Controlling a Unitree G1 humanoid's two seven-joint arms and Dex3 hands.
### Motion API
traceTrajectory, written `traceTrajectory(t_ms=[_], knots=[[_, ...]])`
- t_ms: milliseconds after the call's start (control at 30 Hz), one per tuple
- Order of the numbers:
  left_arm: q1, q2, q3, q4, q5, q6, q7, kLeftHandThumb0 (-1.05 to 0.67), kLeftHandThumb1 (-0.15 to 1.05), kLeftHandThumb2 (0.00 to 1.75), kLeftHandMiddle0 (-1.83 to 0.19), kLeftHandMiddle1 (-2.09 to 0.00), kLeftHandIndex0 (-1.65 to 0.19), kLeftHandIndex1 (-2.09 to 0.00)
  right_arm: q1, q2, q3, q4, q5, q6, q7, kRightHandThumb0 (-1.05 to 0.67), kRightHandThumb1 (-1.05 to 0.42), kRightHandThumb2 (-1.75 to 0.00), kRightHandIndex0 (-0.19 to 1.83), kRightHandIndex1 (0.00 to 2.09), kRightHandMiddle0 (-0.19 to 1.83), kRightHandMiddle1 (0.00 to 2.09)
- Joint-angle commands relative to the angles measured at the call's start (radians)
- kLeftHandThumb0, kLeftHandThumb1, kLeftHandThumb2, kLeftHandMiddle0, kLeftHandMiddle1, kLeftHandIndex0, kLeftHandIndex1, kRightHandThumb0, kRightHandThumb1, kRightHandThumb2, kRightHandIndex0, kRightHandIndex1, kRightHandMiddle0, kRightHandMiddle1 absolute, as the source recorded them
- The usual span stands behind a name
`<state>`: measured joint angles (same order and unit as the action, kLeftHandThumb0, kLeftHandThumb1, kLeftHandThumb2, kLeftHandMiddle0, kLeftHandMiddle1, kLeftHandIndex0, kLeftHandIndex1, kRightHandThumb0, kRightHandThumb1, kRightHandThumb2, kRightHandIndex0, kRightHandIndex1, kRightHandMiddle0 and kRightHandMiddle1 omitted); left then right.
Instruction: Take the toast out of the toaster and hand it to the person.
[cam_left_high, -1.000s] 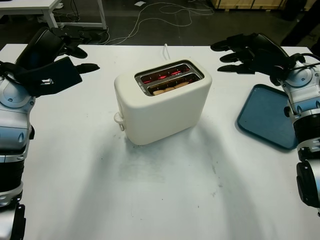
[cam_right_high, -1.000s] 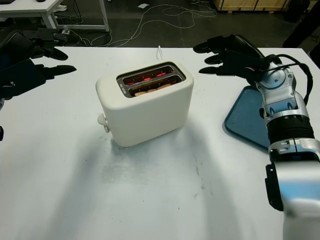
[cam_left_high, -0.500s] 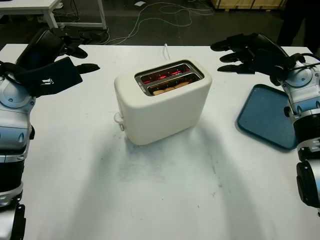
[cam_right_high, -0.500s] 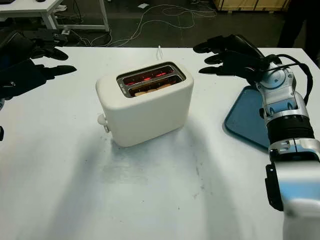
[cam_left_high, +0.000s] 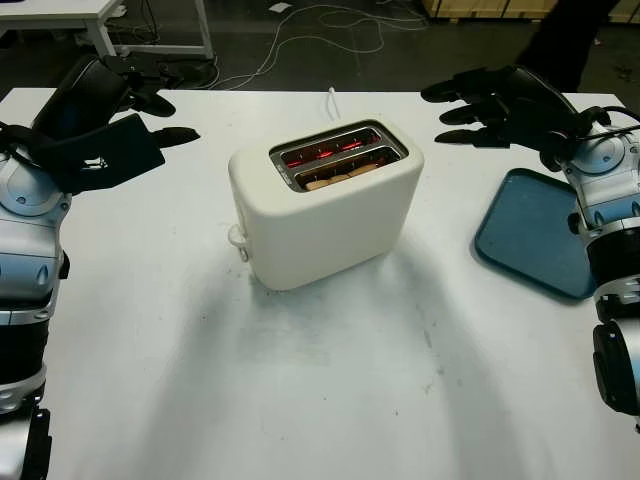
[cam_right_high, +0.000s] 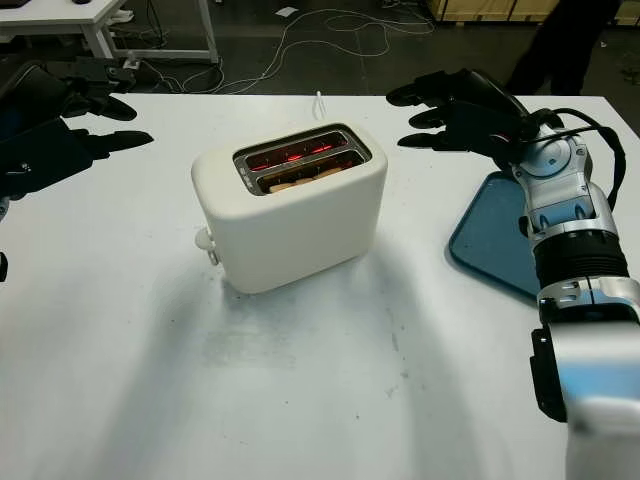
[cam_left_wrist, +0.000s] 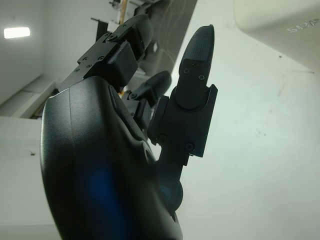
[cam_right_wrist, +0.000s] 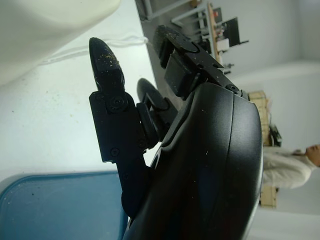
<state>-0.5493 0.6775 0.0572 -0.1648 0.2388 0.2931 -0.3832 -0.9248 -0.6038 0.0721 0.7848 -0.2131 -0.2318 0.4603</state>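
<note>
The two eye views look forward and down from the head onto the white table (cam_left_high: 300, 380), a little apart sideways, and both take in the toaster (cam_left_high: 325, 205), the blue tray (cam_left_high: 530, 230) and the floor beyond. Each wrist view sits right behind its own black hand, the left hand (cam_left_wrist: 125, 150) and the right hand (cam_right_wrist: 190, 145), looking along the fingers toward the toaster's wall.
</note>
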Motion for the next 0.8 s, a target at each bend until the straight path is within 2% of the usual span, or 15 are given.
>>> traceTrajectory(t_ms=[0,767], knots=[[-0.01,-0.005,-0.002,-0.001,-0.005,-0.006,-0.004,-0.38,0.87,0.0,-0.49,-0.69,-0.64,-0.13,-0.008,0.001,-0.003,-0.002,0.006,-0.008,0.0,-0.46,-0.87,0.0,0.75,0.0,0.68,0.0],[-0.006,0.001,-0.006,-0.006,0.002,-0.002,-0.005,-0.41,0.87,0.0,-0.49,-0.71,-0.65,-0.12,-0.007,0.003,-0.002,-0.002,0.006,-0.01,-0.001,-0.47,-0.88,0.0,0.75,0.01,0.69,0.0]])
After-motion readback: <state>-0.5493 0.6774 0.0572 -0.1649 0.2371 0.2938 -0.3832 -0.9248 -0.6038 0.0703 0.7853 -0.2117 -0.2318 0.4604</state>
